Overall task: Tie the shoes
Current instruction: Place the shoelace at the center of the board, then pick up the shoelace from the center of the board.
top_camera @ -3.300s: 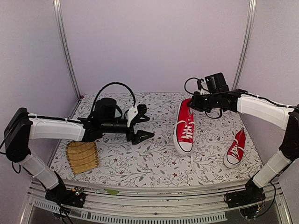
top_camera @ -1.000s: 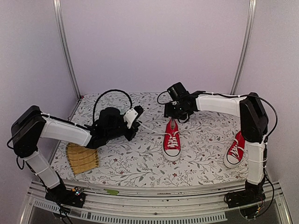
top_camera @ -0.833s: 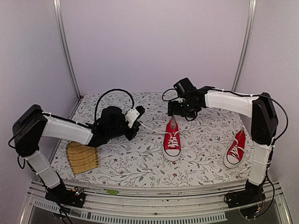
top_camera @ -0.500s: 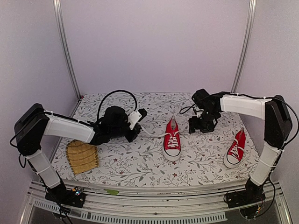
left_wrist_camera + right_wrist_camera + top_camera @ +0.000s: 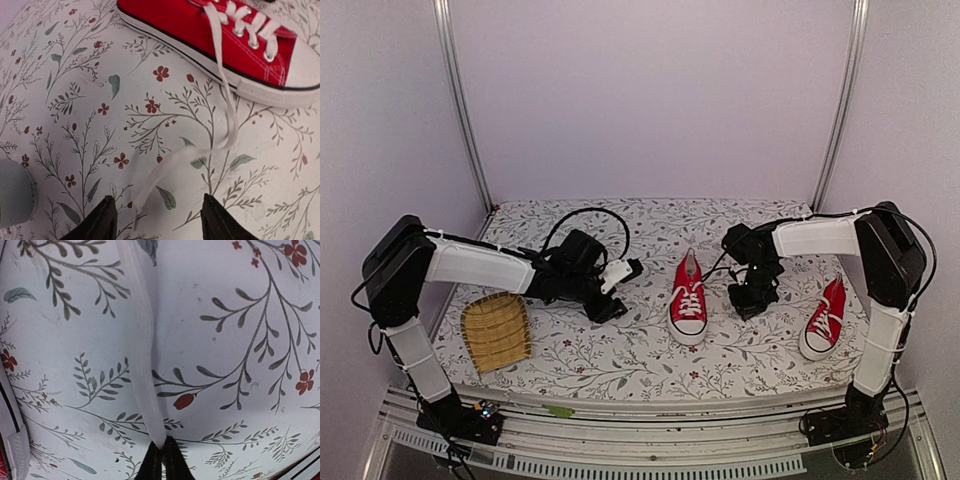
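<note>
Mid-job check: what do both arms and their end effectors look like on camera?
The left arm and right arm have white link covers and black joints. A black cable loops over the left wrist. The left end effector and right end effector have black tapered fingers.

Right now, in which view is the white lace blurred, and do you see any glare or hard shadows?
Left wrist: the loose lace end is smeared and half transparent near the left gripper, while the red sneaker is sharp. Right wrist: extreme close-up, the lace strand soft-edged, the floral tablecloth fairly crisp. Top external: even, soft light, no glare, only faint shadows.
</note>
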`<state>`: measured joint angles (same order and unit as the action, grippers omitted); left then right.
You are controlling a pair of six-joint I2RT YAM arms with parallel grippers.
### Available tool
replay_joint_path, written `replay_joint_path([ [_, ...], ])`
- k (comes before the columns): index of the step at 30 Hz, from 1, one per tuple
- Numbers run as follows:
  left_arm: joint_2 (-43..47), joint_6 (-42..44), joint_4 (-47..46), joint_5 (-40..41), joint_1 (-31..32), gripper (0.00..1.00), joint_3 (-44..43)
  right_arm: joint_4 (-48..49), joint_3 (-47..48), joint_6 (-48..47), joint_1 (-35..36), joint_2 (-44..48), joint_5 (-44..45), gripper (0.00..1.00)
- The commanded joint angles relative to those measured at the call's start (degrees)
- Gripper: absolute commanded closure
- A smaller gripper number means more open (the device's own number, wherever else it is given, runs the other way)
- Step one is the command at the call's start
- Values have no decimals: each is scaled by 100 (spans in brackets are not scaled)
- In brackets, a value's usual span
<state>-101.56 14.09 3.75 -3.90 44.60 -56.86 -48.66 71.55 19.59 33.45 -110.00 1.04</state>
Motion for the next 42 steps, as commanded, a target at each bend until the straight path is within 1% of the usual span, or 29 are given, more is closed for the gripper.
replay_joint_path([
  [1, 47, 487, 1988, -460, -22, 32, -338, -103, -185, -80, 47, -131, 158, 99],
  [2, 91, 585, 2106, -402, -35, 28, -327, -175, -181, -86, 47, -30, 210, 99],
  [4, 123, 592, 2144, -278, -86, 25, -298, -326, -97, -89, 26, 204, 294, 99],
  [6, -57, 594, 2202, -37, -132, 25, -437, -479, 15, -117, -38, 471, 254, 99],
  [9, -455, 882, 2124, 194, -172, 27, -633, -599, 91, -222, -146, 871, 74, 99],
  [12, -799, 1007, 1764, 450, -179, 30, -968, -728, 148, -331, -213, 1121, -55, 99],
  [14, -855, 1293, 1504, 181, -191, 31, -1088, -716, 142, -380, -244, 1284, -175, 99],
  [16, -848, 1788, 1382, -199, -202, 30, -1112, -701, 132, -422, -291, 1408, -336, 99],
  [19, -958, 2319, 1329, -232, -325, 30, -1219, -690, 155, -475, -327, 1525, -552, 99],
  [21, -1155, 2531, 1500, -427, -481, 30, -1400, -697, 185, -497, -347, 1571, -624, 99],
  [23, -1503, 2780, 1928, -743, -583, 31, -1735, -721, 237, -507, -382, 1613, -646, 99],
  [25, -1820, 2822, 2273, -730, -584, 36, -2045, -756, 321, -496, -431, 1672, -640, 99],
  [27, -2006, 2869, 2462, -774, -586, 40, -2158, -748, 387, -492, -502, 1786, -668, 99],
  [28, -2047, 2927, 2512, -829, -584, 43, -2151, -741, 406, -485, -544, 1875, -723, 99],
  [29, -2047, 2971, 2530, -880, -577, 48, -2125, -728, 426, -483, -587, 1941, -779, 99],
  [30, -2029, 2998, 2530, -916, -569, 56, -2101, -720, 448, -479, -626, 2000, -851, 99],
  [31, -2000, 3015, 2522, -948, -567, 66, -2075, -721, 481, -468, -670, 2060, -911, 99],
  [32, -1963, 3013, 2490, -966, -562, 85, -2067, -732, 513, -466, -711, 2115, -942, 99],
  [33, -1919, 2971, 2442, -937, -558, 100, -2058, -738, 550, -465, -736, 2167, -979, 99],
  [35, -1690, 2703, 2140, -819, -554, 100, -2023, -720, 618, -474, -820, 2270, -1050, 99],
  [37, -1245, 2222, 1423, -779, -551, 100, -1805, -686, 677, -467, -916, 2377, -1171, 99],
  [40, -200, 1918, 39, -898, -498, 100, -954, -537, 719, -544, -923, 2499, -1531, 99],
  [42, 295, 1949, -539, -916, -389, 100, -573, -374, 720, -644, -927, 2545, -1936, 99],
])
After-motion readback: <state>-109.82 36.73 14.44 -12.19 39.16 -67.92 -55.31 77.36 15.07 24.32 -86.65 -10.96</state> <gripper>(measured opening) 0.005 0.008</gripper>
